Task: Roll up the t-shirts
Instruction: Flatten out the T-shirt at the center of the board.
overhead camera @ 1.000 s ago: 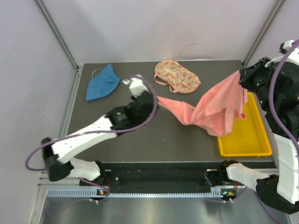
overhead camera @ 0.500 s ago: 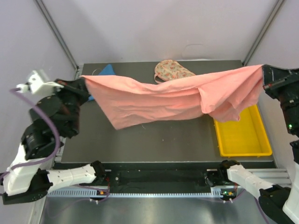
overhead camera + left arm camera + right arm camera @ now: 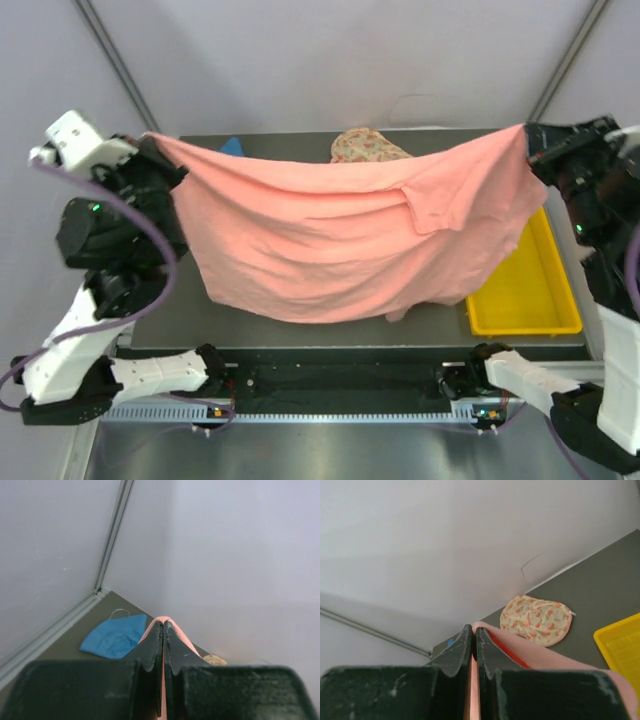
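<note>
The salmon-pink t-shirt (image 3: 340,235) hangs stretched wide in the air above the table, held by a corner at each end. My left gripper (image 3: 152,140) is shut on its left corner, and pink cloth (image 3: 170,622) shows between the jaws in the left wrist view. My right gripper (image 3: 527,135) is shut on its right corner, with cloth (image 3: 500,640) pinched there too. The blue cloth (image 3: 115,635) lies bunched at the back left, mostly hidden in the top view (image 3: 232,147). The cream floral cloth lies at the back middle, and its top edge shows in the top view (image 3: 365,146).
A yellow tray (image 3: 525,290) stands at the right of the dark table (image 3: 160,325), partly under the hanging shirt. White walls and a metal frame close in the back and sides.
Both grippers have risen and drawn the pink shirt taut. It now hangs as a wide flat sheet, where before it was bunched and sagging.
</note>
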